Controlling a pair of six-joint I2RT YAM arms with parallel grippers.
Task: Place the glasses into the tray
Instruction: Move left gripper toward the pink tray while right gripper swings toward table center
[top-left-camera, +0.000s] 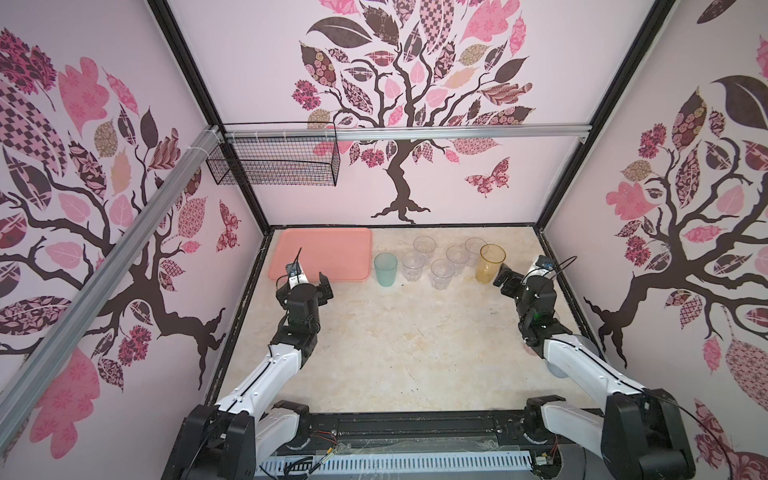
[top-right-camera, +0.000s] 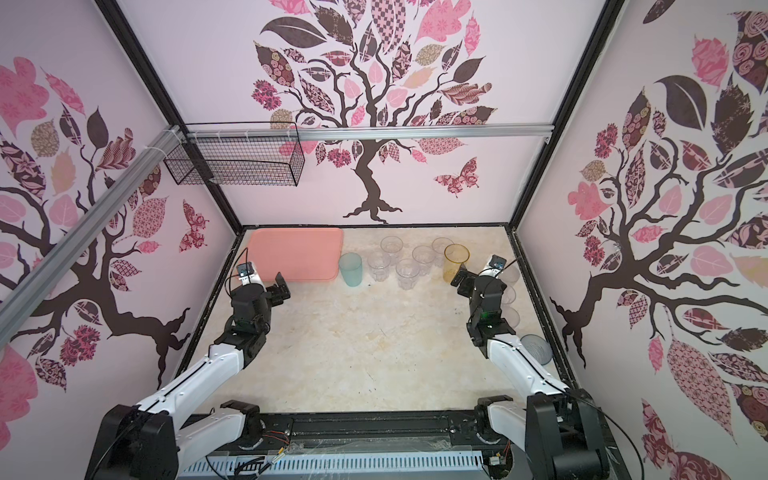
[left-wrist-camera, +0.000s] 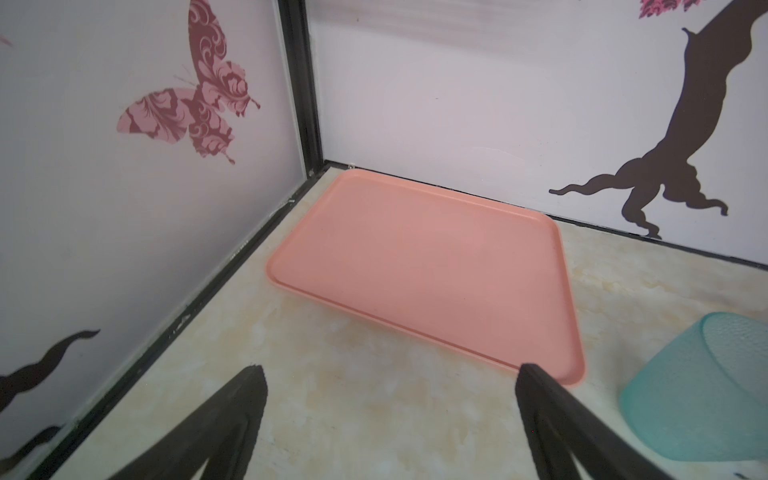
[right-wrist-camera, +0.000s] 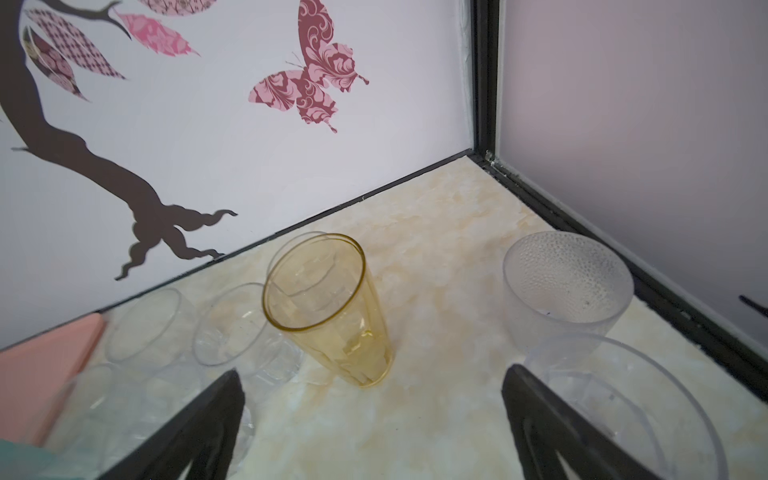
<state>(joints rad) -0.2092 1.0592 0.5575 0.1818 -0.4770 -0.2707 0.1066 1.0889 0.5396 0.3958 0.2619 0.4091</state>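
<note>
Left gripper (left-wrist-camera: 390, 370): jaws open, empty, near tray (left-wrist-camera: 415, 266).
Right gripper (right-wrist-camera: 370, 372): jaws open, empty, before amber glass (right-wrist-camera: 328, 307).

Ahead of the left tool (left-wrist-camera: 390, 368) and the right tool (right-wrist-camera: 370, 370), pale pink back wall (top-left-camera: 291, 208) with a dark tree decal (top-left-camera: 401, 183) and a butterfly (top-left-camera: 487, 179). Matching side walls (top-left-camera: 665, 291) outboard of each, joined by black frame posts (top-left-camera: 625, 62). High ahead of the left tool, black wire basket (top-left-camera: 274, 162) on an aluminium rail (top-left-camera: 457, 132). Underneath, cream marbled tabletop (top-left-camera: 395, 340), evenly lit.
</note>
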